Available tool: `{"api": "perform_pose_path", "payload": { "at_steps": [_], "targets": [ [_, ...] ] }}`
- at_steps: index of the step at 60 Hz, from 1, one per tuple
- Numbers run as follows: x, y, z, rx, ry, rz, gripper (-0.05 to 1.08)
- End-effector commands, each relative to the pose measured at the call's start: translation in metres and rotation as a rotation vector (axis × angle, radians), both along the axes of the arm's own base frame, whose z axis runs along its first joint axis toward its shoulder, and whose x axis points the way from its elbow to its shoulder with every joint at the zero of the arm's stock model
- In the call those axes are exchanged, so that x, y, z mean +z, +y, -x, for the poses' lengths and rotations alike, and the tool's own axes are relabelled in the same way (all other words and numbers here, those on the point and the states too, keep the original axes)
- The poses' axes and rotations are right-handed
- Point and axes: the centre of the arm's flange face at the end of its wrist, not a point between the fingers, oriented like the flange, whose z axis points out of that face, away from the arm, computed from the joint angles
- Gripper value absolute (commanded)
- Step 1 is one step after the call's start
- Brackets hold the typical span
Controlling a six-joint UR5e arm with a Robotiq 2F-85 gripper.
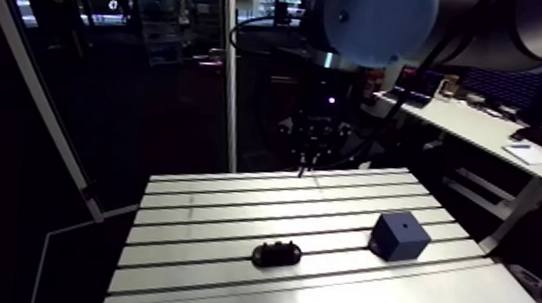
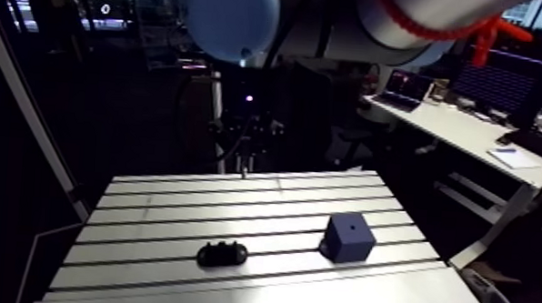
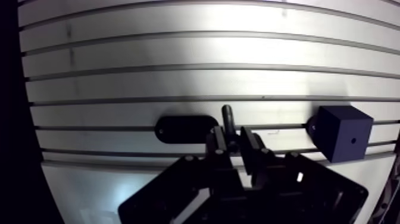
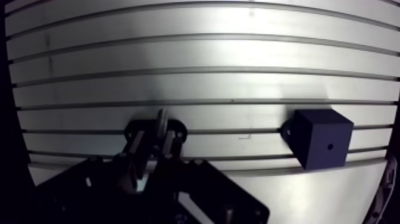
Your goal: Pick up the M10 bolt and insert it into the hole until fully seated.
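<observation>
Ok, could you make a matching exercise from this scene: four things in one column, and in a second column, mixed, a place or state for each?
1. dark metal bolt
2. dark blue cube block
3. black oval holder
4. two-finger gripper

A. low and flat on the slotted aluminium table
B. shut on the bolt
C. small round hole in its top face
D. sticks out ahead of the gripper

Pairs: 1-D, 2-C, 3-A, 4-B

A black oval block (image 1: 277, 252) lies on the slotted aluminium table (image 1: 216, 210) (lengthwise along one of its grooves).
</observation>
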Motion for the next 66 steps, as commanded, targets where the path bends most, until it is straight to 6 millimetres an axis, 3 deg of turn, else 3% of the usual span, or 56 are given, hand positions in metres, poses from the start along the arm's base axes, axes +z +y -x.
{"api": "perform_pose_path", "payload": {
  "at_steps": [1, 5, 12, 26, 36, 66],
  "targets": [
    [0.022, 0.038, 0.01, -0.007, -0.062, 0.013, 1.08],
    [0.025, 0.064, 0.012, -0.031, -0.092, 0.023, 1.08],
    [0.024, 0.073, 0.016, -0.032, -0.133, 0.032, 1.08],
    [0.022, 0.117, 0.02, -0.031, -0.212, 0.022, 1.08],
    [0.021, 0.129, 0.025, -0.032, -0.265, 0.003, 1.08],
    [-0.009, 0.163, 0.032, 0.003, -0.385, 0.012, 1.08]
  ]
}}
